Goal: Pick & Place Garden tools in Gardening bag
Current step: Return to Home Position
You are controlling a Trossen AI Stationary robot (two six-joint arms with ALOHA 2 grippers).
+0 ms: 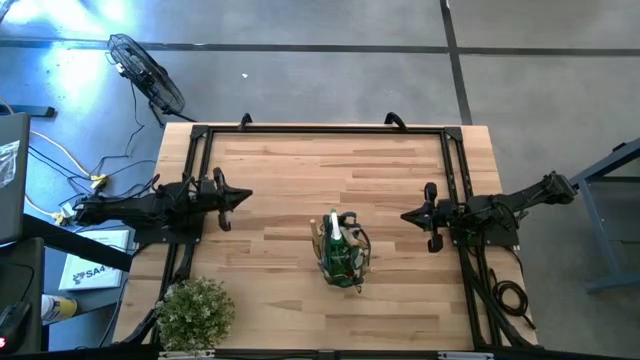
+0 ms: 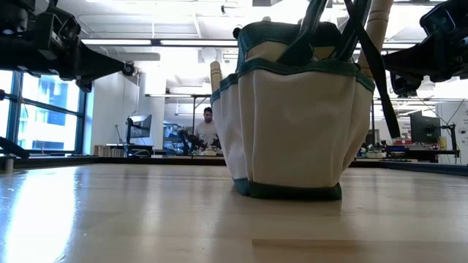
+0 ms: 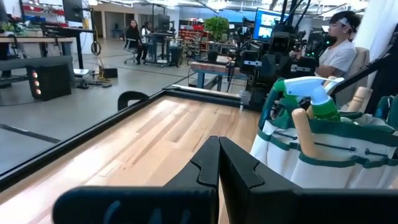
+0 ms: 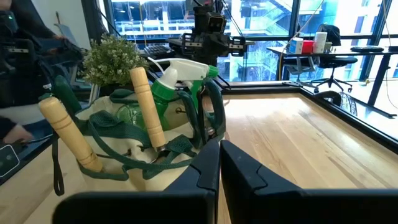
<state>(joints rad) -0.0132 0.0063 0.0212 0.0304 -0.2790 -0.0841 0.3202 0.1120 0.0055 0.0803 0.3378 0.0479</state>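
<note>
Left gripper (image 1: pixel 247 197) and right gripper (image 1: pixel 404 215) were fully closed, empty, either side of cream green-trimmed fabric tote (image 2: pixel 292 131); it held wooden-handled trowels (image 4: pixel 147 106), green-and-white spray bottle (image 4: pixel 180 81).

Blades of the two trowels (image 4: pixel 147 106) out of sight inside the gardening bag (image 2: pixel 292 131).

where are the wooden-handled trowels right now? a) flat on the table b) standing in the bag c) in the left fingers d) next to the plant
B: two wooden trowel handles stick up out of the gardening bag, beside the green-and-white spray bottle.
</note>
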